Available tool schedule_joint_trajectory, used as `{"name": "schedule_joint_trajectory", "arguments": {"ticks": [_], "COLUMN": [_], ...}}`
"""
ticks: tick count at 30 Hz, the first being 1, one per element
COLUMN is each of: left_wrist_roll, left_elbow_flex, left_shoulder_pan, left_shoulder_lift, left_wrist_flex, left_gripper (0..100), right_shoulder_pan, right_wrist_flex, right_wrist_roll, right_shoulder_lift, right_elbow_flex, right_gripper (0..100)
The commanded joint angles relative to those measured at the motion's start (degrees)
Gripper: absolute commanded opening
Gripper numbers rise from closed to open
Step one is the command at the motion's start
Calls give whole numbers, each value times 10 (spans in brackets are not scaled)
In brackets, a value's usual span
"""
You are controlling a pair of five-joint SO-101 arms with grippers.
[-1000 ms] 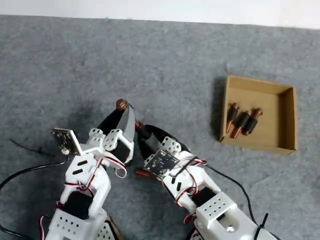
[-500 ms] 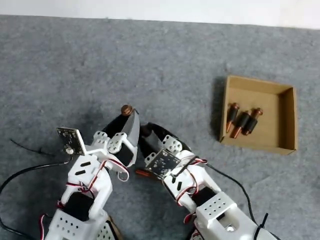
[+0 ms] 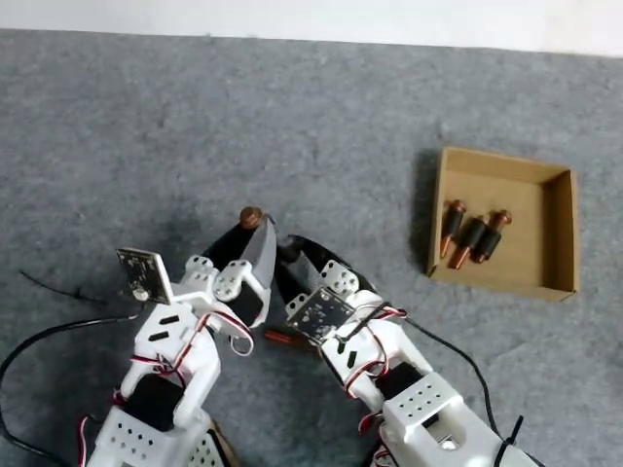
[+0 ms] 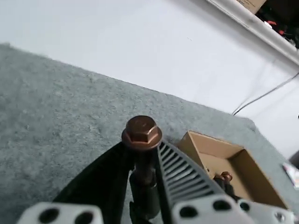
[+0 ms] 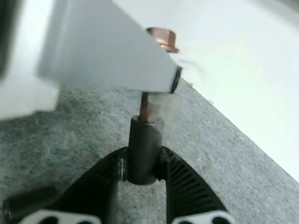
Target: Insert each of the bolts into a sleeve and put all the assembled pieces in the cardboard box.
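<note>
Shifted toward your right gripper (image 3: 285, 255) in the high view, the copper hex-headed bolt (image 3: 251, 216) hangs well apart from the brown cardboard box (image 3: 563, 229). Left wrist view: your left gripper (image 4: 142, 158) pinches its shank. Right wrist view: your right gripper clamps the black cylindrical sleeve (image 5: 144, 144), shank entering (insertion looks underway).

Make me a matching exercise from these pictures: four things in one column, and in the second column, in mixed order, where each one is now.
Things
1. bolt
2. sleeve
3. assembled pieces
4. cardboard box

Places
A. on the grey mat, apart from both arms
B. held by the right gripper
C. lying inside the box
D. held by the left gripper

Pairs: 1-D, 2-B, 3-C, 4-A
</note>
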Motion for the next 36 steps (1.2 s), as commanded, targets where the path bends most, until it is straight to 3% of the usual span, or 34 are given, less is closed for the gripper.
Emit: {"name": "schedule_joint_trajectory", "arguments": {"ticks": [1, 5, 11, 14, 19, 26, 36], "left_wrist_roll": [-44, -48, -46, -45, -44, 42, 53], "left_elbow_flex": [10, 10, 10, 10, 10, 10, 10], "left_shoulder_pan": [28, 32, 36, 43, 0, -100, -111], "left_shoulder_lift": [1, 1, 1, 1, -3, -3, -3], "left_wrist_flex": [15, 21, 41, 47, 42, -12, -13], "left_gripper": [11, 30, 259, 326, 333, 333, 333], "right_shoulder_pan": [14, 14, 15, 15, 16, 54, 133], "right_wrist_flex": [-32, -32, -32, -32, -32, -32, -33], "right_wrist_roll": [0, 0, 0, 0, 0, 0, -2], "right_shoulder_lift": [-11, -11, -11, -11, -11, -11, -11], "right_elbow_flex": [75, 76, 76, 76, 75, 72, 60], "right_gripper": [5, 5, 5, 5, 5, 5, 5]}}
